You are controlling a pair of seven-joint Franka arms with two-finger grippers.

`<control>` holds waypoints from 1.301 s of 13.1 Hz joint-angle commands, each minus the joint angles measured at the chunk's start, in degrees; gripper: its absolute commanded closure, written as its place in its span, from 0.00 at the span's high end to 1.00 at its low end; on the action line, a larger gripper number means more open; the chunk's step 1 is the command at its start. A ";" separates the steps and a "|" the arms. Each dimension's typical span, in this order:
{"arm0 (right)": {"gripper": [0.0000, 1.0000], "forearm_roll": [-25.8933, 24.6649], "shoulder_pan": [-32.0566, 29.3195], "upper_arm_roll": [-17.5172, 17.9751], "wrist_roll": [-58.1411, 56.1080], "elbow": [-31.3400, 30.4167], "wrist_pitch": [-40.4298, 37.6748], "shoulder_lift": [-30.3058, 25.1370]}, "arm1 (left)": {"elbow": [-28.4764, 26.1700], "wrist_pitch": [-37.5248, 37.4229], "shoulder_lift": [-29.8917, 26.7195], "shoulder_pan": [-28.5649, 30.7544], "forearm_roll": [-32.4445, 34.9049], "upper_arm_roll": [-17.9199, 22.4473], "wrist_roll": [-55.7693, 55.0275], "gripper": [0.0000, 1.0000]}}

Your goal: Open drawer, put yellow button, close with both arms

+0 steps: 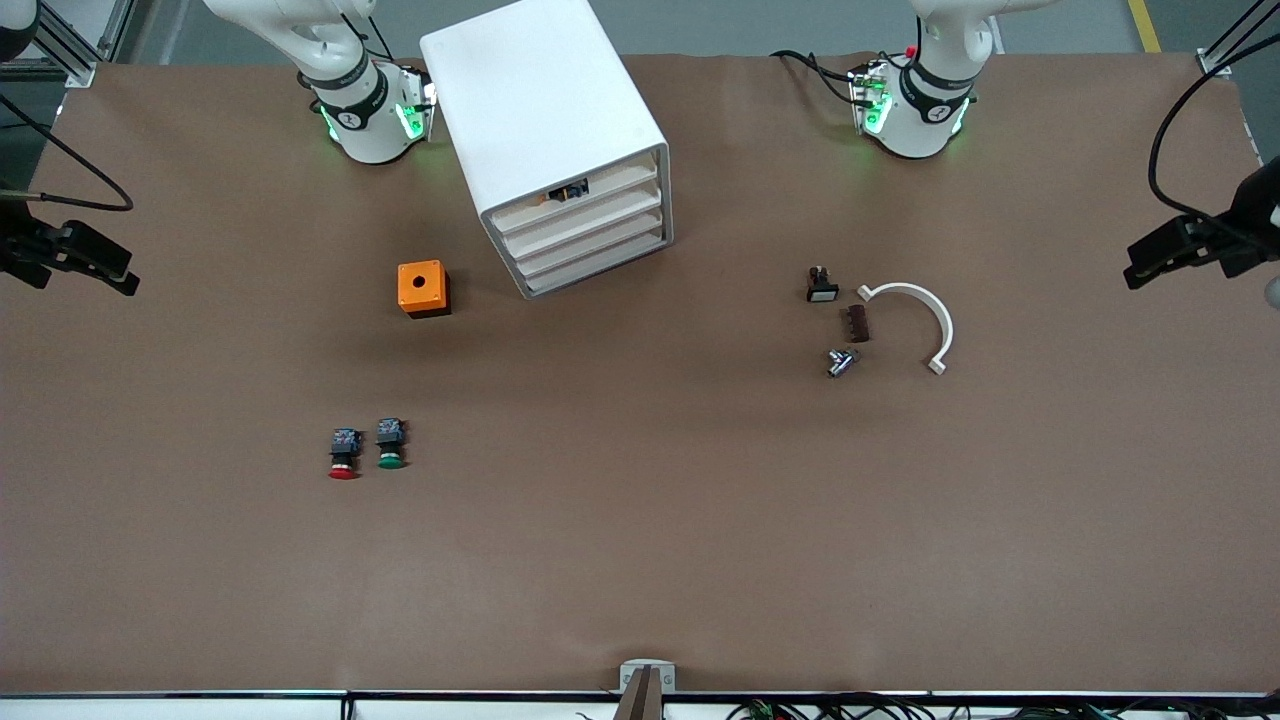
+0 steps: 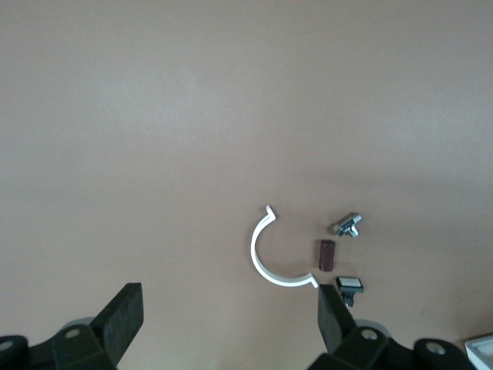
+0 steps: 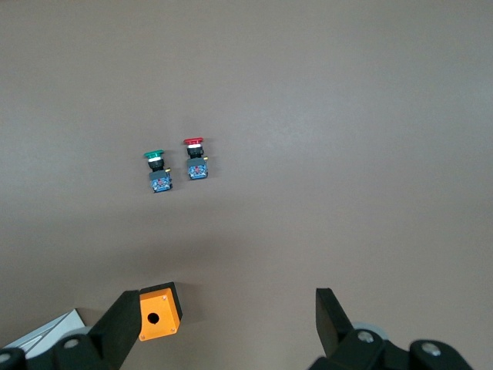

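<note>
Both open grippers, wrist and front views

button [image 1: 568,190] in top drawer [image 1: 575,199]

So you've got three views here. The front one sits high across the bench [image 1: 640,560] and looks down at the arm bases along its top edge, wide enough to take in the whole surface plus the white cabinet [image 1: 560,140]. Your left wrist cam hangs well above the bench looking straight down past its own open jaws, and it shares the white curved clip [image 2: 266,258] and the small bits next to it with the front view. Your right wrist cam does the same from above, sharing the orange box [image 3: 159,312], the red-capped button [image 3: 196,158] and the green-capped button [image 3: 157,171]. The two wrist views share only a bit of the white cabinet.
</note>
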 commanded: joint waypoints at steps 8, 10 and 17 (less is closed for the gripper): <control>1.00 -0.53 -1.23 0.90 0.25 0.41 -0.74 0.01 | -7.13 1.59 -6.93 -1.71 -1.24 1.87 3.53 1.00; 1.00 -0.53 -1.23 0.90 0.08 0.41 -0.57 0.01 | -7.48 1.06 -7.11 -1.80 -1.33 1.78 3.53 1.00; 1.00 -0.53 -0.97 0.90 0.34 0.50 -0.65 -0.07 | -8.63 0.53 -7.99 -1.18 -1.24 -0.60 3.53 1.00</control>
